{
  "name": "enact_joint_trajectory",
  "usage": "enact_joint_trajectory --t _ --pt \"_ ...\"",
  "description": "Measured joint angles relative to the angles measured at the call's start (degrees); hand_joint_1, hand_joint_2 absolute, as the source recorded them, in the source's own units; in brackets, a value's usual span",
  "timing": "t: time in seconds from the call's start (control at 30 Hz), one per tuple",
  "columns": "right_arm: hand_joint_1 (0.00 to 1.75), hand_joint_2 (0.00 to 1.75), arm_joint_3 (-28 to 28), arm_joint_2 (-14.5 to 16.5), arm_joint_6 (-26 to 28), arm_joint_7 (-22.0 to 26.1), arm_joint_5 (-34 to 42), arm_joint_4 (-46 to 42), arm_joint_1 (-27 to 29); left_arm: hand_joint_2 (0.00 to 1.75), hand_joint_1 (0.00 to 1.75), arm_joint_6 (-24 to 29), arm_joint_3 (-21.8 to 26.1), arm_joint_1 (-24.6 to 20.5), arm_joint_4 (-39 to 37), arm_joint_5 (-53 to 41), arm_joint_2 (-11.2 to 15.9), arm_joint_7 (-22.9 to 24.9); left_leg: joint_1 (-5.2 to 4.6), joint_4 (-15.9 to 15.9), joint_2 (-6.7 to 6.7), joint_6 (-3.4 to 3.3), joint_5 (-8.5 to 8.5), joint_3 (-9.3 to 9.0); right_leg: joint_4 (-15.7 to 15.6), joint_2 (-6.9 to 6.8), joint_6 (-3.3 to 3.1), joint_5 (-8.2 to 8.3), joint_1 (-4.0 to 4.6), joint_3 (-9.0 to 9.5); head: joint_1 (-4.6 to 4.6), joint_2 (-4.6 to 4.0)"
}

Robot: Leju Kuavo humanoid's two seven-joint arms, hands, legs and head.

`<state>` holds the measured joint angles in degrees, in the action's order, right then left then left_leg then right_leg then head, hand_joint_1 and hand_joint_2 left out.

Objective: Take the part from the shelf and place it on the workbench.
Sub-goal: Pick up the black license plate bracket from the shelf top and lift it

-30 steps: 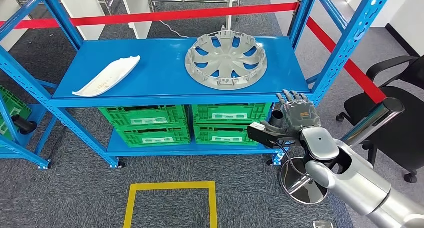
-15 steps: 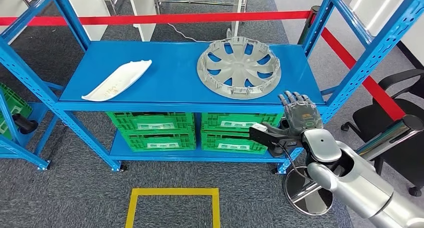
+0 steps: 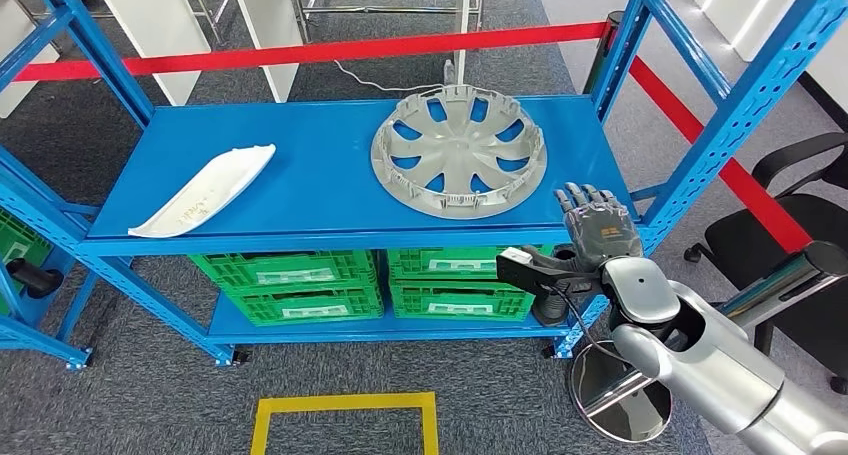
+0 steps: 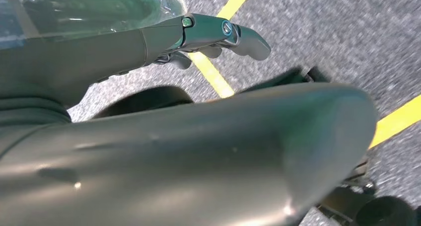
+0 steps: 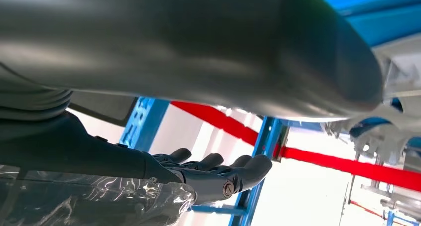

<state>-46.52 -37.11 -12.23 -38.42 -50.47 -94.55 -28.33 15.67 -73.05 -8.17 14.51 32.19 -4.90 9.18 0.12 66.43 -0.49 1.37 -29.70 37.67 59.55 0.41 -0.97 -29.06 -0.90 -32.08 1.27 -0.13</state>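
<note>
the grey wheel cover (image 3: 459,152) lies flat on the right half of the blue shelf (image 3: 320,160), untouched. a white curved trim piece (image 3: 203,189) lies well apart on the left half; which of the two is the part, i cannot tell. the right hand (image 3: 597,227) hovers just off the shelf's front right corner, near the cover's rim, fingers straight and apart, thumb out, holding nothing. this looks like the approach step. the next move calls for reaching forward over the edge and getting fingers under the rim. the left hand (image 4: 218,35) hangs over the floor, fingers extended, holding nothing.
</note>
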Motion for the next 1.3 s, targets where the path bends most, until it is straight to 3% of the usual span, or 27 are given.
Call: enact_joint_trajectory --t 0.07,0.17,0.2,0.33,0.43,0.57,0.63,0.77,0.83,0.9,0.93,0.97,1.0,1.03,1.07,1.1,1.17,1.23,1.3 --pt "0.0 0.0 -0.01 0.02 0.04 0.02 0.0 -0.01 0.0 0.0 0.0 0.04 0.05 -0.06 -0.04 -0.02 0.01 0.0 -0.39 -5.22 -0.01 -0.82 2.72 -1.46 -0.04 0.07 0.55 -0.72 -0.05 0.89 0.03 0.0" --pt "0.0 0.0 0.07 0.03 0.12 0.02 0.01 -0.04 0.08 0.0 0.0 0.21 0.09 -0.09 -0.1 -0.15 0.02 0.03 -0.66 -6.94 0.01 -1.98 2.55 -2.07 -0.36 0.07 1.64 -1.44 -0.09 1.21 -0.02 0.0" --pt "0.0 0.0 0.14 -0.01 0.19 0.02 0.0 -0.06 0.1 0.0 0.0 0.29 0.1 -0.1 -0.11 -0.25 0.02 0.04 -0.56 -7.18 -0.02 -2.06 2.62 -2.2 -0.57 0.05 1.66 -1.34 -0.07 1.37 0.06 0.0" --pt "0.0 0.0 0.28 -0.13 0.4 0.03 -0.02 -0.03 -0.01 0.0 0.0 0.39 0.13 -0.25 -0.13 -0.41 -0.1 -0.16 -0.24 -7.58 -0.22 -1.96 2.68 -2.45 -0.98 0.02 0.69 -0.76 0.34 1.85 0.33 0.0" --pt "0.0 0.0 0.34 -0.13 0.48 0.04 -0.01 -0.03 0.06 0.0 0.0 0.38 0.14 -0.25 -0.13 -0.41 -0.09 -0.45 -0.34 -7.57 -0.29 -2.24 2.41 -2.43 -1.29 -0.06 0.74 -0.72 0.36 1.97 0.39 0.0" --pt "0.0 0.0 0.36 -0.13 0.54 0.06 -0.01 -0.03 0.17 0.0 0.0 0.38 0.22 -0.26 -0.13 -0.27 -0.07 -0.48 -0.5 -7.53 -0.27 -2.38 2.31 -2.35 -2.25 -0.09 1.74 -1.2 0.22 2.4 0.37 0.0" --pt "0.0 0.0 0.36 -0.12 0.54 0.11 -0.02 -0.03 0.25 0.0 0.0 0.37 0.36 -0.26 -0.13 -0.06 -0.05 -0.4 -0.51 -7.53 -0.26 -2.39 2.31 -2.38 -2.31 -0.1 1.94 -1.21 0.21 2.42 0.36 0.0" --pt "0.0 0.0 0.49 -0.11 0.56 0.22 -0.02 -0.11 0.31 0.0 0.0 0.32 0.74 -0.27 -0.14 0.1 -0.02 -0.15 -0.45 -9.26 -0.21 -3.28 2.83 -3.63 -3.34 -0.19 2.63 -0.86 0.14 3.14 0.34 0.0" --pt "0.0 0.0 0.61 -0.13 0.57 0.23 -0.02 -0.17 0.22 0.0 0.0 0.31 0.9 -0.34 -0.13 0.1 -0.04 -0.11 0.04 -11.17 -0.08 -3.34 3.51 -4.91 -0.49 -0.24 2.71 -2.4 0.14 1.98 0.44 0.0" --pt "0.0 0.0 0.57 -0.13 0.56 0.24 -0.02 -0.14 0.28 0.0 0.0 0.31 1.05 -0.41 -0.13 0.11 -0.04 -0.1 0.35 -11.55 -0.04 -3.16 3.53 -5.3 6.59 -0.22 2.86 -5.2 -0.16 -1.98 0.57 0.0" --pt "0.0 0.0 0.54 -0.13 0.55 0.24 -0.02 -0.11 0.5 0.0 0.0 0.3 1.1 -0.36 -0.14 0.11 -0.04 -0.1 0.51 -11.46 -0.04 -2.96 3.4 -5.33 9.66 -0.23 3.03 -5.84 -0.39 -3.95 0.6 0.0" --pt "0.0 0.0 0.5 -0.13 0.55 0.24 -0.02 -0.09 0.72 0.0 0.0 0.29 1.13 -0.29 -0.14 0.11 -0.05 -0.1 0.72 -11.25 -0.06 -2.64 3.18 -5.37 10.91 -0.25 3.28 -5.34 -0.69 -5.1 0.62 0.0" --pt "0.0 0.0 0.49 -0.13 0.54 0.24 -0.02 -0.07 0.87 0.0 0.0 0.29 1.14 -0.21 -0.14 0.11 -0.06 -0.1 1.04 -10.88 -0.08 -2.2 2.85 -5.4 10.04 -0.27 3.62 -3.74 -1.02 -5.26 0.62 0.0" --pt "0.0 0.0 0.51 -0.13 0.54 0.24 -0.02 -0.05 0.92 0.0 0.0 0.29 1.14 -0.16 -0.14 0.11 -0.07 -0.11 1.45 -10.3 -0.11 -1.62 2.37 -5.42 7.25 -0.31 4.08 -1.35 -1.39 -4.47 0.63 0.0" --pt "0.0 0.0 0.51 -0.1 0.54 0.24 -0.02 -0.03 0.94 0.0 0.0 0.29 1.15 -0.14 -0.15 0.11 -0.04 -0.11 1.79 -9.65 -0.16 -0.93 1.81 -5.37 4.28 -0.25 4.68 0.3 -1.61 -3.38 0.64 0.0" --pt "0.0 0.0 0.49 -0.1 0.52 0.25 -0.02 -0.03 0.92 0.0 0.0 0.28 1.15 -0.18 -0.17 0.11 -0.02 -0.11 2.01 -8.86 -0.2 -0.24 1.24 -5.23 1.82 -0.11 4.84 1.33 -1.71 -2.48 0.91 0.0" --pt "0.0 0.0 0.45 -0.1 0.49 0.27 -0.02 0.0 1.16 0.0 0.0 0.24 1.17 -0.22 -0.21 0.09 0.01 -0.11 1.95 -8.04 -0.3 0.78 0.66 -4.97 0.47 0.23 3.91 1.03 -1.58 -2.05 1.02 0.0" --pt "0.0 0.0 0.44 -0.11 0.46 0.28 -0.02 0.02 1.42 0.0 0.0 0.2 1.19 -0.15 -0.21 0.07 0.0 -0.1 1.84 -8.0 -0.32 1.2 0.58 -4.98 0.89 0.32 2.28 0.72 -1.53 -2.25 0.67 0.0" --pt "0.0 0.0 0.52 -0.1 0.5 0.28 -0.02 -0.02 1.44 0.0 0.0 0.19 1.19 -0.14 -0.21 0.04 0.01 -0.1 1.89 -6.54 -0.14 1.46 -0.34 -4.52 1.04 0.23 1.45 0.39 -1.49 -1.95 0.36 0.0"
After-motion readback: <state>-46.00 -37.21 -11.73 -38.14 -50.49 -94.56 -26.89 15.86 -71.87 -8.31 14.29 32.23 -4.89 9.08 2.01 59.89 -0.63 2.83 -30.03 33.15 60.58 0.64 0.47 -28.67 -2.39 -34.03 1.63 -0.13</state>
